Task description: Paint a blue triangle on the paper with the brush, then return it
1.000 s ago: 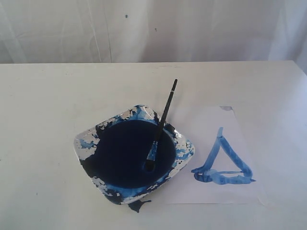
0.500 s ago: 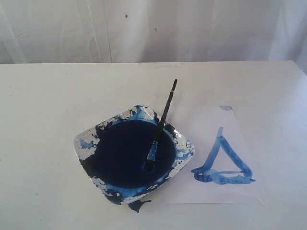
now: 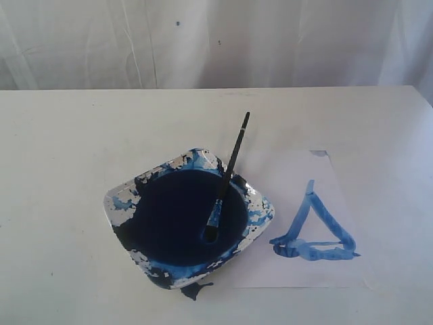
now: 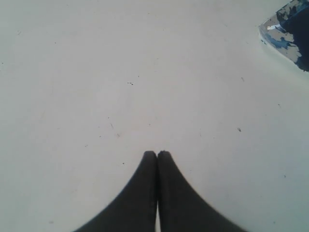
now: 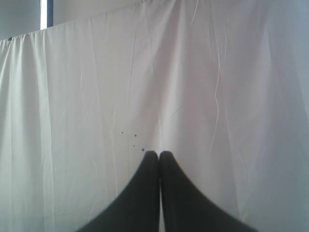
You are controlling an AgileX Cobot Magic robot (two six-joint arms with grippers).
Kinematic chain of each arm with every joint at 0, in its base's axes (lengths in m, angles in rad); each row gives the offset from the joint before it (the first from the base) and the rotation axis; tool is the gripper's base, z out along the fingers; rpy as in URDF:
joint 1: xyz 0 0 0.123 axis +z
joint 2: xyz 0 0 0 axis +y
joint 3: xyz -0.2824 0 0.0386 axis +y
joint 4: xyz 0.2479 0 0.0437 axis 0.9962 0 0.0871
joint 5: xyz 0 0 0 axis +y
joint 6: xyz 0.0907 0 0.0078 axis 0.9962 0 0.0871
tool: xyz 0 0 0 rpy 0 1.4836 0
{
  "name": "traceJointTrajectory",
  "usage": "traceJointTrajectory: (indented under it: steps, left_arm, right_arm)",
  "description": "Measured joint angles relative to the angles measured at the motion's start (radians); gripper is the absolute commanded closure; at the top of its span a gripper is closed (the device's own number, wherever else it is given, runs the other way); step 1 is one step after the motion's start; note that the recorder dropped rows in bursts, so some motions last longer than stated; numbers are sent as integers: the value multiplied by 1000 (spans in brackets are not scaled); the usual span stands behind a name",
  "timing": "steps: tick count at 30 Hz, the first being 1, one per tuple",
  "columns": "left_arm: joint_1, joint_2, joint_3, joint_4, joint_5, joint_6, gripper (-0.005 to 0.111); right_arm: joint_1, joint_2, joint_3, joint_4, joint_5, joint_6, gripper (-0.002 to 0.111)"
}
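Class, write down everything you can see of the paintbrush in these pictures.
The paintbrush is slim and long, with a black handle and a blue-stained bristle end. It lies slanted in the paint dish, bristles down in the dark blue paint, handle resting on the dish's far rim and jutting out past it. Nothing holds it.

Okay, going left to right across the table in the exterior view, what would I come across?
The paint dish → the blue triangle, painted on the paper. I leave out the brush: it lies across the dish with its tip in the paint, so it has no separate place in the order.
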Motion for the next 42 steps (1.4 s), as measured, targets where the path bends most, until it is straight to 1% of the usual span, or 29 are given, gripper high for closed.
traceJointTrajectory:
  steps: [37, 40, 42]
  left_arm:
    - [0, 0, 0, 0, -2, -2, 107]
    - [0, 0, 0, 0, -2, -2, 107]
    - [0, 0, 0, 0, -2, -2, 107]
  right_arm:
    - [0, 0, 0, 0, -2, 0, 108]
    - [-40, 0, 0, 0, -10, 0, 108]
    - [-99, 0, 0, 0, 11, 2, 108]
